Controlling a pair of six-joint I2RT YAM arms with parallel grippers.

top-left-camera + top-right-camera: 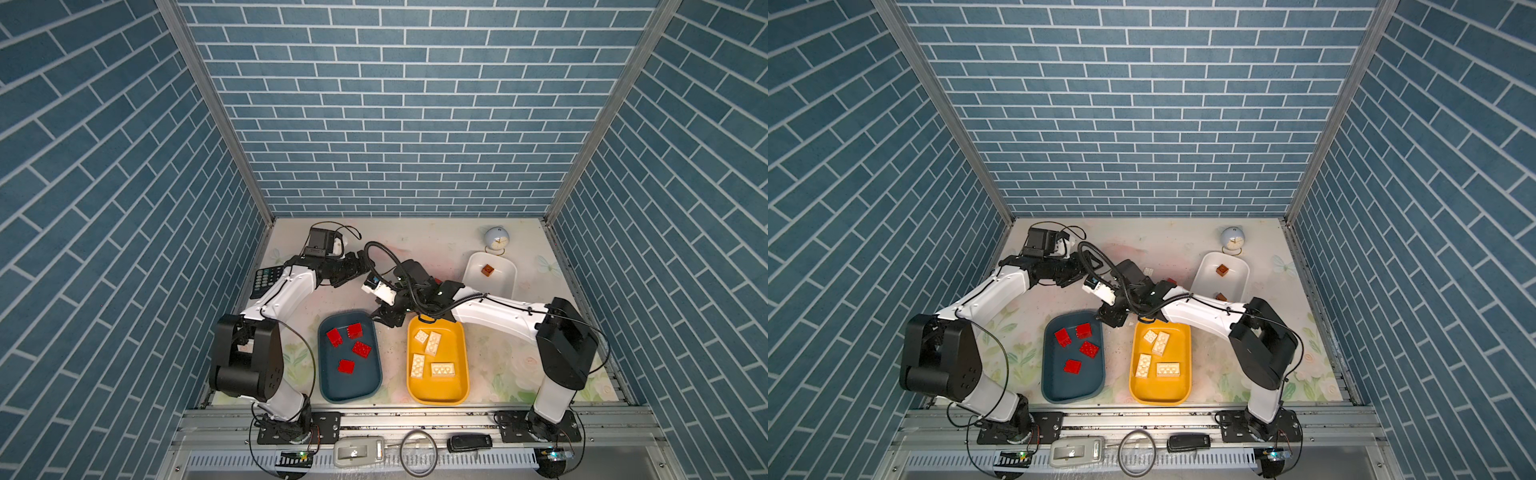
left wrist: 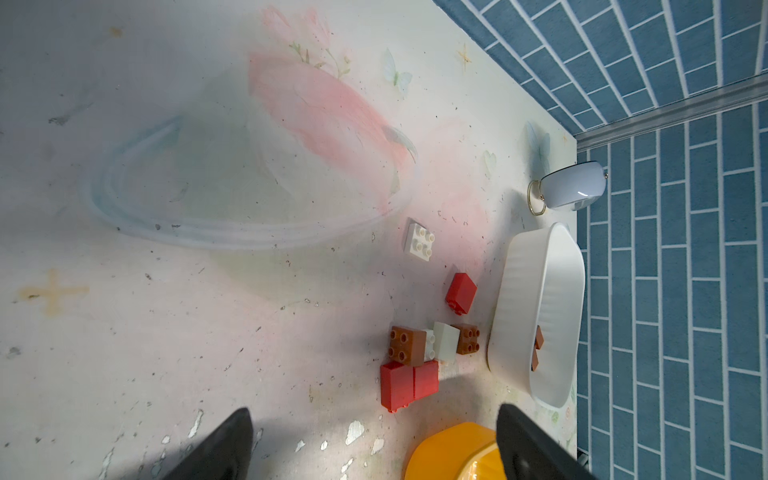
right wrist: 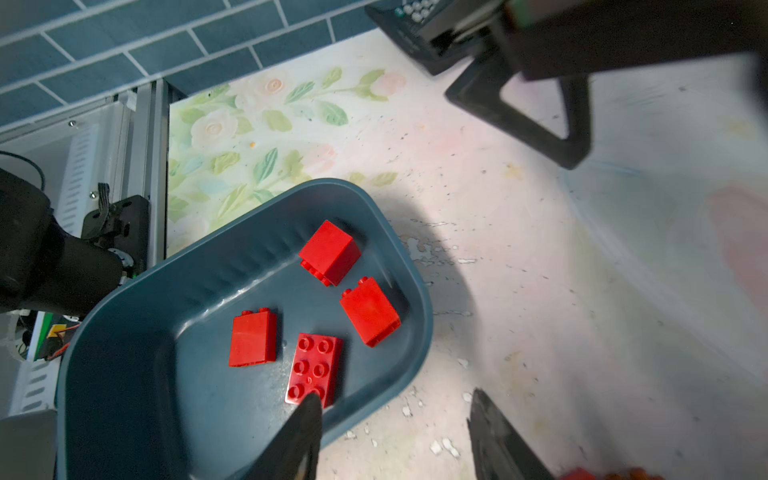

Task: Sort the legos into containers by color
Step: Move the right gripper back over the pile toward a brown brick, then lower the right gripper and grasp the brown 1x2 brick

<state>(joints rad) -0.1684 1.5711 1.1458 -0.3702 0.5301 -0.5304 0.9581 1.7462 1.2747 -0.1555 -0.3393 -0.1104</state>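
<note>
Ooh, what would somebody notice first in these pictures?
The bright colors: four red bricks sit in the dark teal tray, with four cream bricks in the yellow tray beside it, both at the front. Farther back on the right, a white tray holds brown bricks.

Blue brick-pattern walls (image 1: 407, 104) on three sides, aluminium corner posts (image 1: 217, 108) at 11 and 1 o'clock, scuffed floral tabletop (image 1: 436, 245) centre, aluminium rail (image 1: 415, 419) at 6 o'clock, bright even light.

Red legos (image 1: 361, 349) lie in teal tray (image 1: 349, 388), cream legos (image 1: 433, 343) in yellow tray (image 1: 436, 392).
</note>
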